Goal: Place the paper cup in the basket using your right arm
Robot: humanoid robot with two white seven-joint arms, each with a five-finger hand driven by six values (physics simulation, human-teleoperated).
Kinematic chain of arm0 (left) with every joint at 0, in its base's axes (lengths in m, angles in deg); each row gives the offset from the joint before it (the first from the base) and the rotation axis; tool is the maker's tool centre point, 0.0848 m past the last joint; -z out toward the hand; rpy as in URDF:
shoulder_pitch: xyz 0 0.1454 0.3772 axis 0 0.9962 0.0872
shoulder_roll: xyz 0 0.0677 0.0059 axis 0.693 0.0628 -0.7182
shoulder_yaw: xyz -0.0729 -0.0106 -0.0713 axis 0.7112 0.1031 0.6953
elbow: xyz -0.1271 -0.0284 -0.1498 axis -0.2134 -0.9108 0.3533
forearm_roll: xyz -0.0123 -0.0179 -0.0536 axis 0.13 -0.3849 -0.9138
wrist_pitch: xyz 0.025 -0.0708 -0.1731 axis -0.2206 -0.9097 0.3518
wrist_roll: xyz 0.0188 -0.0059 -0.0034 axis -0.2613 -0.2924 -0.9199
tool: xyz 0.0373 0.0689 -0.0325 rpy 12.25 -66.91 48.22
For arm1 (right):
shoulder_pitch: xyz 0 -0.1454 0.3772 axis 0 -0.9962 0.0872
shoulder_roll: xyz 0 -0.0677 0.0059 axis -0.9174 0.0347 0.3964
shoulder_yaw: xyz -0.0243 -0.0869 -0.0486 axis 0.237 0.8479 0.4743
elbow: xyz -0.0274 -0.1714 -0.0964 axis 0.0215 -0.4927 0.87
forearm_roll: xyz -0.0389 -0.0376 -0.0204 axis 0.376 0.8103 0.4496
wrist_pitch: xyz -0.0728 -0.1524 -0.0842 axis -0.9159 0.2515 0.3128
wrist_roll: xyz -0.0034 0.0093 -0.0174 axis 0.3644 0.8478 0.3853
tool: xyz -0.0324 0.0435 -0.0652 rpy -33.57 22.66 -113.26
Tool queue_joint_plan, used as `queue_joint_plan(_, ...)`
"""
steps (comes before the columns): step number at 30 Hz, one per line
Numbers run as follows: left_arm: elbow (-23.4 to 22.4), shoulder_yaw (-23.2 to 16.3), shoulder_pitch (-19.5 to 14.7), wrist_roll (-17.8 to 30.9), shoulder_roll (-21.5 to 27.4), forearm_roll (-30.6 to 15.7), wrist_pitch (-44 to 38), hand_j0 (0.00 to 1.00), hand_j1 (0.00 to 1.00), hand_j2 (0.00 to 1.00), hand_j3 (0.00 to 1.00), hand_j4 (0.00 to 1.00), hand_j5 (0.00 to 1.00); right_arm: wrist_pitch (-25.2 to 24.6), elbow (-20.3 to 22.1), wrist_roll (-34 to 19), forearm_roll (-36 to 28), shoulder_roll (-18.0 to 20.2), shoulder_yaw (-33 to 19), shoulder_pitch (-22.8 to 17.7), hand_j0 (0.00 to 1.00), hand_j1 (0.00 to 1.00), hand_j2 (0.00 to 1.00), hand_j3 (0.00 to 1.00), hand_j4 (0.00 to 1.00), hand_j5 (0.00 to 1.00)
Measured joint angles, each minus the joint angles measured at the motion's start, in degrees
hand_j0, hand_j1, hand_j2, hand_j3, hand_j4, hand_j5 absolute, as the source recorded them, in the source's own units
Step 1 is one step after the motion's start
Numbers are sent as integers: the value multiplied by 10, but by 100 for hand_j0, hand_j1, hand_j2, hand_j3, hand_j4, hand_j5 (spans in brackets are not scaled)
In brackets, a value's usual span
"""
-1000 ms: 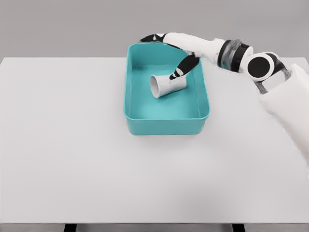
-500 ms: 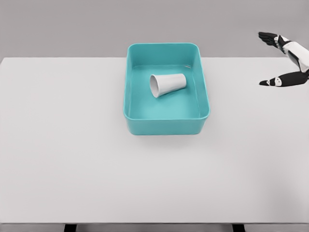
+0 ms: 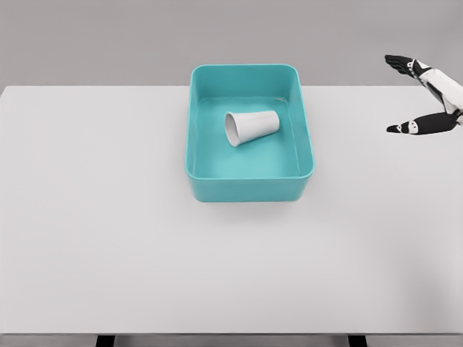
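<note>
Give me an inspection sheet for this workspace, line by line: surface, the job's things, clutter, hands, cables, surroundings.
Surface: white table, flat, bare around the basket.
Job's things: paper cup lies on its side inside the teal basket, mouth toward the left.
Clutter: nothing seen.
Hands: right hand at the picture's right edge, fingers spread, holding nothing, well apart from the basket; left hand not in view.
Cables: nothing seen.
Surroundings: plain grey backdrop behind the table.
</note>
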Motion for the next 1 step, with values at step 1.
queue_joint_plan(1,0,0,0,0,0,0,0,100,100,100,100,100,100,0,0,0,0,0,0,0,100,100,100,100,100,100)
